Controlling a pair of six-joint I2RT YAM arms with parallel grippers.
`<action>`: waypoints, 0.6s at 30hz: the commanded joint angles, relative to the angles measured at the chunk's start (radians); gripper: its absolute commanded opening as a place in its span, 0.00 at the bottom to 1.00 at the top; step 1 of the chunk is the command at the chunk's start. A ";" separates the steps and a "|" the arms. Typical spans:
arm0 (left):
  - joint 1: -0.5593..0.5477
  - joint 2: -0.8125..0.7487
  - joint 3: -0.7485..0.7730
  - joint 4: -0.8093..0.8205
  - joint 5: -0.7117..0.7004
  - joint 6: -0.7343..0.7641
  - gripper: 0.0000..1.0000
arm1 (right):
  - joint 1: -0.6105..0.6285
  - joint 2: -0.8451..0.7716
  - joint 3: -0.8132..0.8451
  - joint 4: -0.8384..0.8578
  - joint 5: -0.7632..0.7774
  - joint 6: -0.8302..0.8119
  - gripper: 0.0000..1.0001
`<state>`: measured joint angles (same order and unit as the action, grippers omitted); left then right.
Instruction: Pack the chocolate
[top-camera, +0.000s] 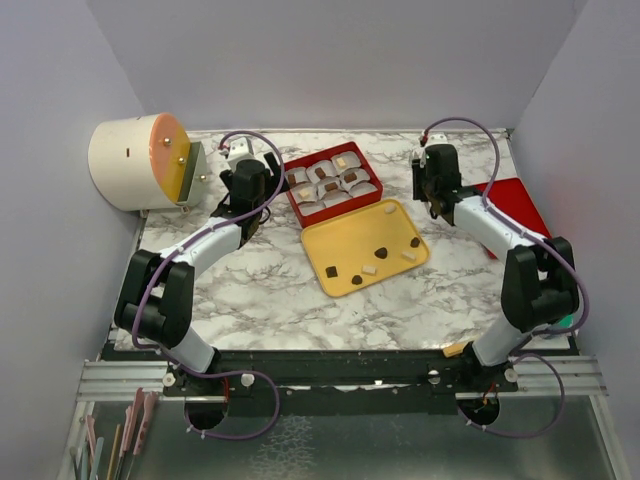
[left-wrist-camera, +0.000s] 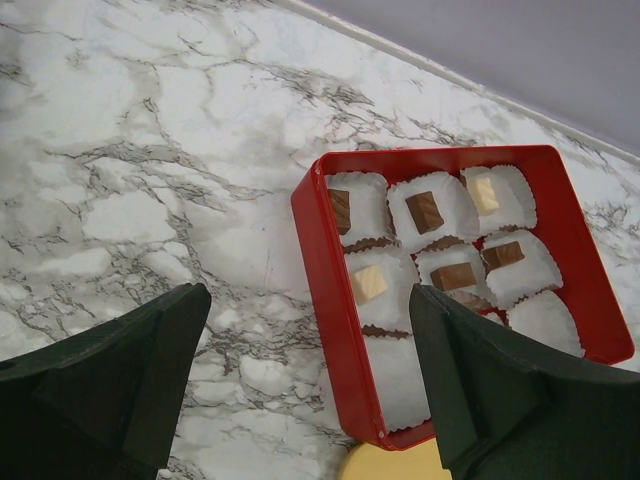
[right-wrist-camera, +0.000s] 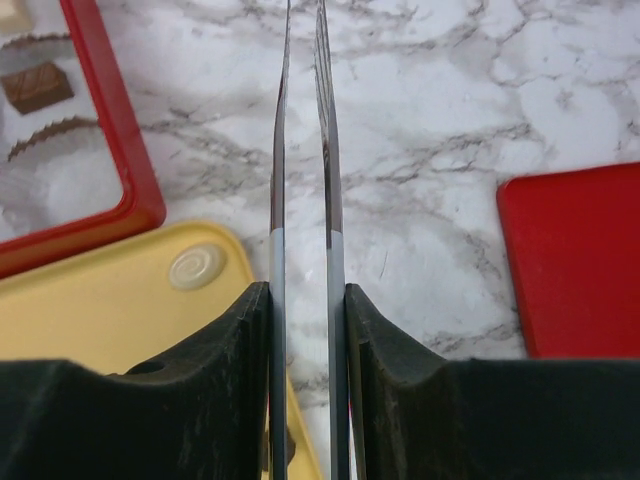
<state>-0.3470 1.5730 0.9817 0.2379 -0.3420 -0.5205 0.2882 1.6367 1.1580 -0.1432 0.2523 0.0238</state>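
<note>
With the right pincer (right-wrist-camera: 308, 300) clenched on tweezers (right-wrist-camera: 305, 150) and the left pincer (left-wrist-camera: 310, 350) released, nip 1 chocolate (top-camera: 383, 250) squarely, gently.

The box (left-wrist-camera: 335, 320) lies at 12 o'clock from the centre of the table (top-camera: 260, 300), and the tray (top-camera: 340, 240) is just beside it, at its 5 o'clock. Chocolate (left-wrist-camera: 424, 212) sits in paper cups (left-wrist-camera: 545, 320) inside the box; more pieces lie loose on the tray. A flat plate (top-camera: 515, 205) lies at 3 o'clock of the tray, a drum (top-camera: 125, 165) at 9 o'clock of the box. The right gripper (right-wrist-camera: 308, 300), closed on tweezers (right-wrist-camera: 279, 262), stands between tray and plate.
</note>
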 joint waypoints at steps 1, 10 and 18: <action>0.005 0.013 -0.016 0.019 0.018 -0.013 0.91 | -0.061 0.060 0.007 0.209 -0.119 -0.063 0.36; 0.005 0.028 -0.018 0.016 0.014 -0.013 0.91 | -0.152 0.238 0.055 0.312 -0.245 -0.125 0.36; 0.005 0.053 -0.014 0.014 0.018 -0.015 0.91 | -0.190 0.357 0.104 0.360 -0.335 -0.149 0.36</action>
<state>-0.3470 1.5959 0.9733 0.2436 -0.3401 -0.5301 0.1131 1.9503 1.2049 0.1390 -0.0097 -0.0990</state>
